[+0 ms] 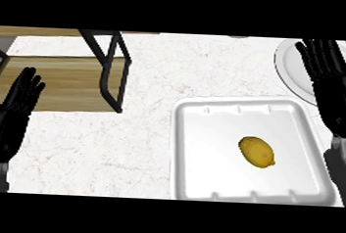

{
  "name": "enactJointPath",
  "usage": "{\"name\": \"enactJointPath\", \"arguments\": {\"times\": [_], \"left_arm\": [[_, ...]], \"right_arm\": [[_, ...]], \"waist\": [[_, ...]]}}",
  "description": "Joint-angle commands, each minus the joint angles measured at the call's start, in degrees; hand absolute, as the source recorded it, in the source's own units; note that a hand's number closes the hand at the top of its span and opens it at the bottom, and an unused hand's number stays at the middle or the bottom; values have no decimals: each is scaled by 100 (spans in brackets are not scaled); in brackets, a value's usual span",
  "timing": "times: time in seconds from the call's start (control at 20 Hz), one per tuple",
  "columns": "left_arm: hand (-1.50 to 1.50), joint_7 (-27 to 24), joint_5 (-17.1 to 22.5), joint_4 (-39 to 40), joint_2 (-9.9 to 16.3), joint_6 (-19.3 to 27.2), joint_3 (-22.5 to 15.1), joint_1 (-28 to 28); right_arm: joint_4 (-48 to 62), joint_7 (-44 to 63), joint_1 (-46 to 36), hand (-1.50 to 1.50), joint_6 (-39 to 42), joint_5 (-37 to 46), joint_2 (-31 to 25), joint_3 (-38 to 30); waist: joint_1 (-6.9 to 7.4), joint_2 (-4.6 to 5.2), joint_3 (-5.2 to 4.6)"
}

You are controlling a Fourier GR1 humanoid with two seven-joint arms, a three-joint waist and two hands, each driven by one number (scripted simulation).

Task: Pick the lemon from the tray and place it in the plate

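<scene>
One lemon (256,151) is seen lying on its side in the white tray (196,139), a little right of the tray's middle, with its long axis running diagonally and the nippled tip turned toward the near right corner. Nothing touches it. It lies below and to the left of the right hand (336,91), which is held open with its fingers pointing up and spread apart, over the tray's right rim and across the inner edge of the white plate (287,64). The plate is partly hidden under that hand at the far right. The left hand (13,116) is shown open at the left edge, fingers up, at rest and well apart from the tray.

The fruit can be judged light, stiff and not fragile, with a waxy rind that may slide, and its oval form is likely to roll on the smooth tray floor if it is nudged. It is best taken across its thick middle, with the thumb on one long side and the fingers on the other, from above; a hold at the tapered ends would probably slip. The lift has not yet been begun.
</scene>
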Motion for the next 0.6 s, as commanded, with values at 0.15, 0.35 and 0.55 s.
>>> {"name": "enactJointPath", "arguments": {"times": [0.15,0.35,0.55], "left_arm": [[0,-237,-811,271,253,179,-216,462],[0,-215,-1108,445,349,176,-265,784],[0,-577,-1271,726,109,315,-337,963]], "right_arm": [[-101,390,371,-150,866,-2266,974,-168],[-218,1,879,-150,541,-1352,494,-456],[-609,-1138,2029,-150,589,-1741,1144,-835]], "waist": [[117,-87,-82],[46,-100,-106],[-58,-103,-101]]}}
